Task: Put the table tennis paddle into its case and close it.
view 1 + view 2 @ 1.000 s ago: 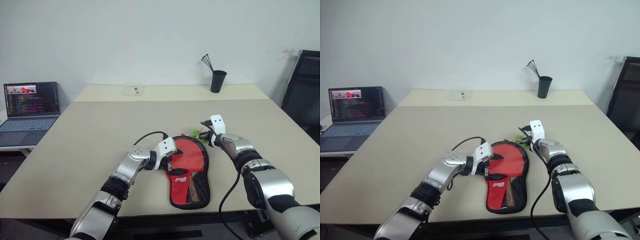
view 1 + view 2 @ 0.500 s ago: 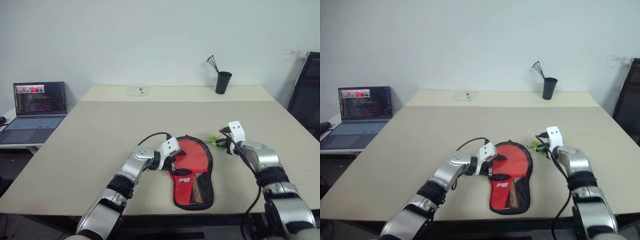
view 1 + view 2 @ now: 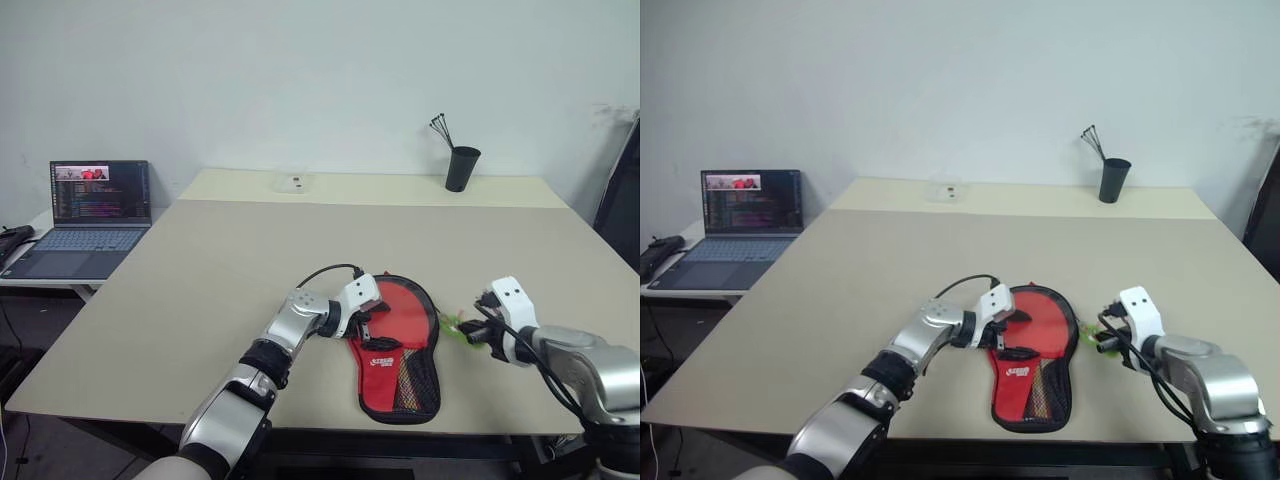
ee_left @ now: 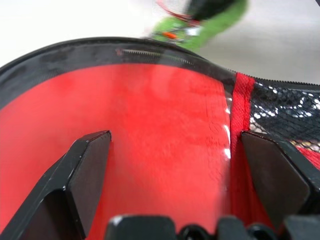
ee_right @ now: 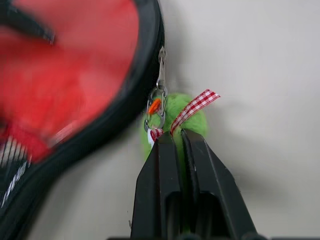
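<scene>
The red case [image 3: 398, 345] lies flat near the table's front edge, round end away from me, with its mesh pocket nearest me. My left gripper [image 3: 372, 322] rests on the round end's left side, open, with both fingers [image 4: 87, 165] spread over the red fabric. At the case's right edge my right gripper [image 3: 470, 331] is shut on the fuzzy green tag [image 5: 187, 112], which is clipped to the zipper pull [image 5: 161, 65] on the black edge. The table tennis paddle is hidden.
An open laptop [image 3: 95, 205] sits on a low side table to the left. At the table's far edge are a black cup [image 3: 461, 168] holding sticks and a small clear box [image 3: 293, 183]. A dark chair [image 3: 625, 200] stands at the right.
The camera has shifted. My right gripper has drawn the green tag from the case's top toward me along its right edge. The left gripper keeps its place on the case.
</scene>
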